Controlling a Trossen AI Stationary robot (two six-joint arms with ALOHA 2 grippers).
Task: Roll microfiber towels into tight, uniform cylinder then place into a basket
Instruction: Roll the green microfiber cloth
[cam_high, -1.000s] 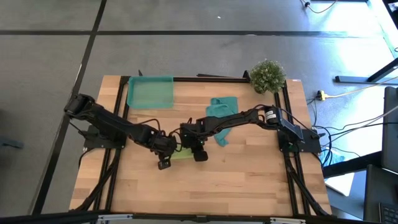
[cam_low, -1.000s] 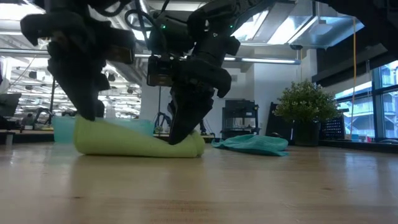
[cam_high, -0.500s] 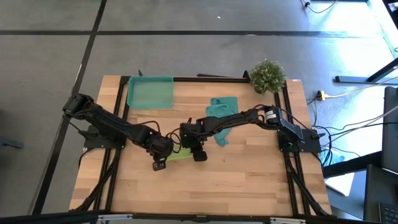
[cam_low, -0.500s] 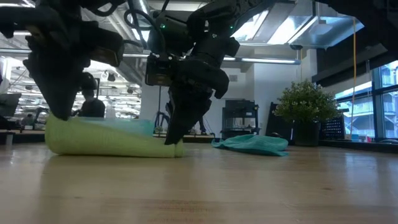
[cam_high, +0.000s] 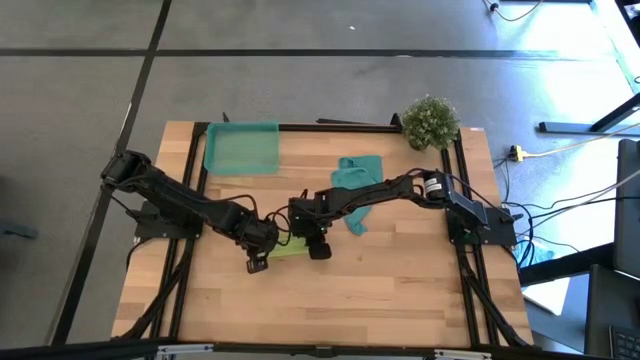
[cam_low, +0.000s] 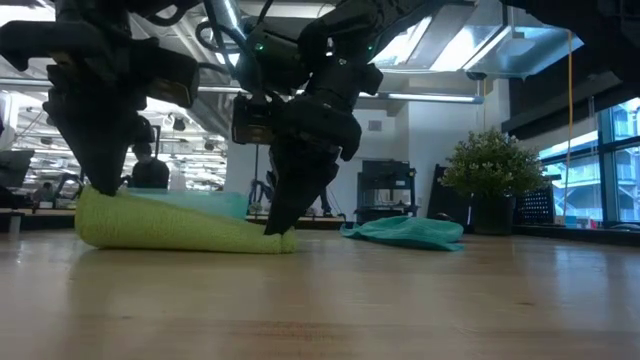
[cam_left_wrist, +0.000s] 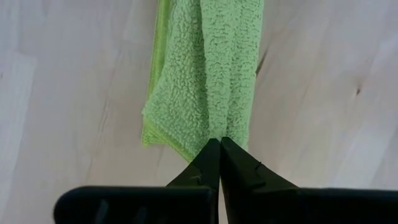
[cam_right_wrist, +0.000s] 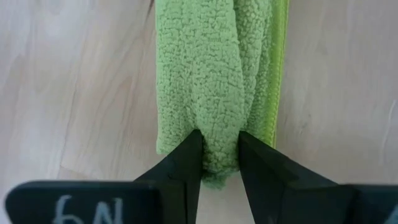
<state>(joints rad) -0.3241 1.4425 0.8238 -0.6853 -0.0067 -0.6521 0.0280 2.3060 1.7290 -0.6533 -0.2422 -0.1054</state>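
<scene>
Both ends of my lime-green towel (cam_low: 180, 225) are pinched, left gripper (cam_left_wrist: 219, 144) clenched thin, right gripper (cam_right_wrist: 219, 149) grasping bulk; uneven pull could unravel the roll

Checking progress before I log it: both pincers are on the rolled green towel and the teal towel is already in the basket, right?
Not quite. The teal towel lies on the table beside the basket, as the high view shows. Both pincers, left and right, are on the green towel.
</scene>
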